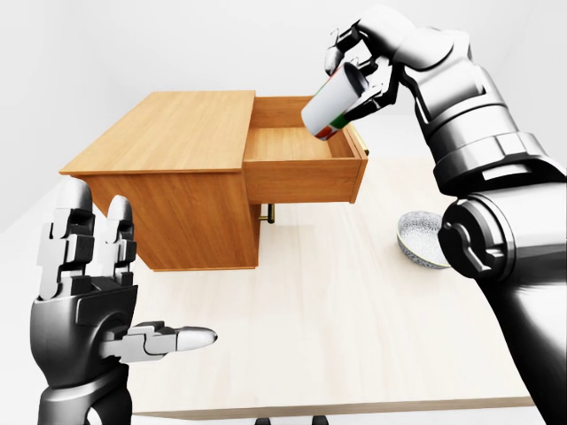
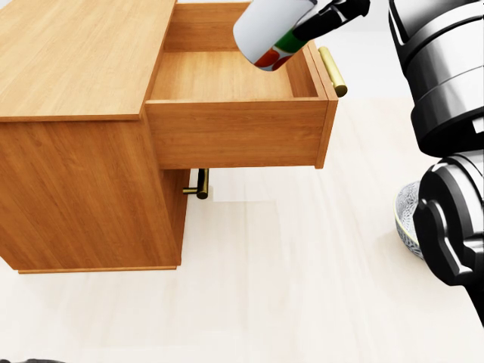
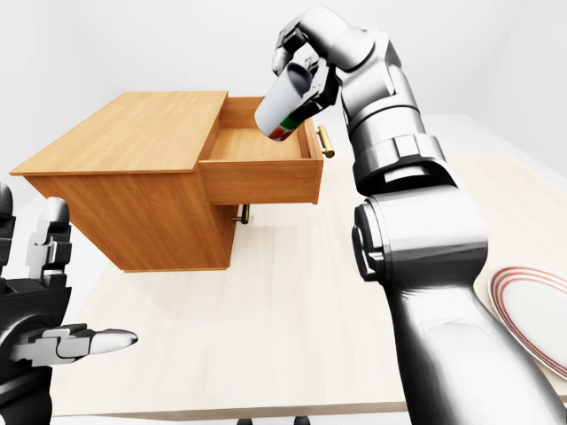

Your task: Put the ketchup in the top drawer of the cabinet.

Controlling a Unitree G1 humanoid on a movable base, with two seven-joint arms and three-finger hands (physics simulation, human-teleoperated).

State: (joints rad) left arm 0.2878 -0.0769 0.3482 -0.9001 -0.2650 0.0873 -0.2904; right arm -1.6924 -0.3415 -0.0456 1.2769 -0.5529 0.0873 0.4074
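Observation:
The ketchup (image 1: pixel 334 106) is a white bottle with a red and green label, tilted base-down over the open top drawer (image 1: pixel 301 146) of the wooden cabinet (image 1: pixel 173 133). My right hand (image 1: pixel 359 66) is shut on its upper end, above the drawer's right side near the brass handle (image 2: pixel 333 72). The bottle's base hangs above the drawer floor, clear of it. In the left-eye view my left hand (image 1: pixel 97 283) stands open at the bottom left, fingers up, holding nothing.
A patterned bowl (image 1: pixel 422 239) sits on the pale table (image 1: pixel 337 336) right of the cabinet. A red-rimmed plate (image 3: pixel 530 310) lies at the far right in the right-eye view. A lower drawer's brass handle (image 2: pixel 201 184) sticks out beneath the open drawer.

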